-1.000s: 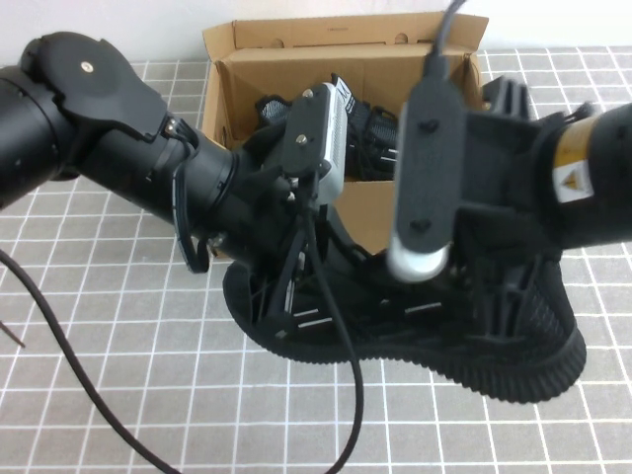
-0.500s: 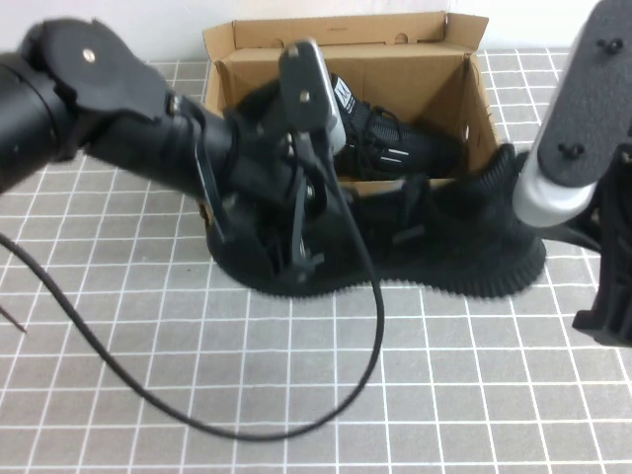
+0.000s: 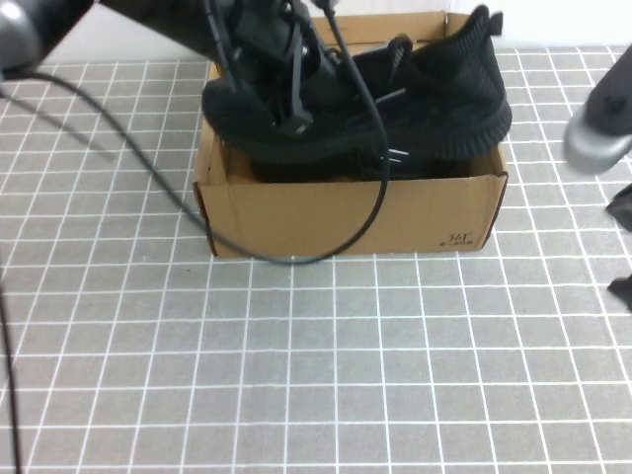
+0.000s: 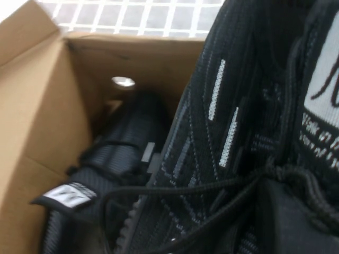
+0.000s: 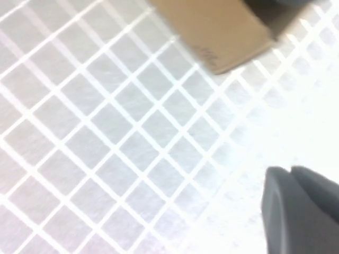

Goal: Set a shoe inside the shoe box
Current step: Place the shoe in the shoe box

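High view — shoe above shoe box

A grey tabletop (white grid lines) fills the background.

The shoe box stands toward the back of the bench, the shoe lying across its open top above its mate inside, left gripper at the shoe's left end, right gripper off to the box's right.

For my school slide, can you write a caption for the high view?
Left gripper, shut on the black sneaker, holds it over the cardboard shoe box; right gripper moves away, shut, beside the box.
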`<state>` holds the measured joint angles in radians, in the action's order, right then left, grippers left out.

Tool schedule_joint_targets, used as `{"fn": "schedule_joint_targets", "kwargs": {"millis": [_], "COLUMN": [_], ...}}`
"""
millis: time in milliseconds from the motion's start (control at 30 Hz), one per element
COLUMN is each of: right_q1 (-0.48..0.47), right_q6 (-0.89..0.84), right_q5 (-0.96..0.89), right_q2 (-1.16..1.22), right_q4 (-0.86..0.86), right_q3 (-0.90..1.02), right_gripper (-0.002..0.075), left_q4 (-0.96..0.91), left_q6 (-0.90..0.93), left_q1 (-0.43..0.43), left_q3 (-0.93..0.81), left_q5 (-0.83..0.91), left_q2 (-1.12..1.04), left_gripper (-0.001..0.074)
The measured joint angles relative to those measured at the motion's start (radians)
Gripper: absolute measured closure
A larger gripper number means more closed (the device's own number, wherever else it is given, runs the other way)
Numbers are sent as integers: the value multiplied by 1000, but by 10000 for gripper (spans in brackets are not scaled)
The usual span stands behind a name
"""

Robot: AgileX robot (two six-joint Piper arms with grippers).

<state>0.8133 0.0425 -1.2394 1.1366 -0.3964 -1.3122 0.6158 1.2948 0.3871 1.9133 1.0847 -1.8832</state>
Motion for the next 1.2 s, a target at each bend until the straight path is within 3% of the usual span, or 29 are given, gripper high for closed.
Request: {"fn": "schedule_joint_targets", "kwargs": {"millis": [267, 833, 1200], "right_q1": [0, 0, 0], "right_q6": [145, 210, 210], "right_q5": [-13, -10, 32], "right_q2": [-100, -203, -203], "right_q4": [-82, -104, -102], "right_q3": [0, 133, 140], "right_gripper": [742, 742, 742], "left_q4": [-29, -61, 42], "left_q6": [-37, 10, 57], "left_q1": [-6, -26, -29], "left_q3": [226, 238, 244], "left_q5": [35, 1, 0], "left_q2": [-212, -312, -343], "left_gripper": [705, 705, 705]}}
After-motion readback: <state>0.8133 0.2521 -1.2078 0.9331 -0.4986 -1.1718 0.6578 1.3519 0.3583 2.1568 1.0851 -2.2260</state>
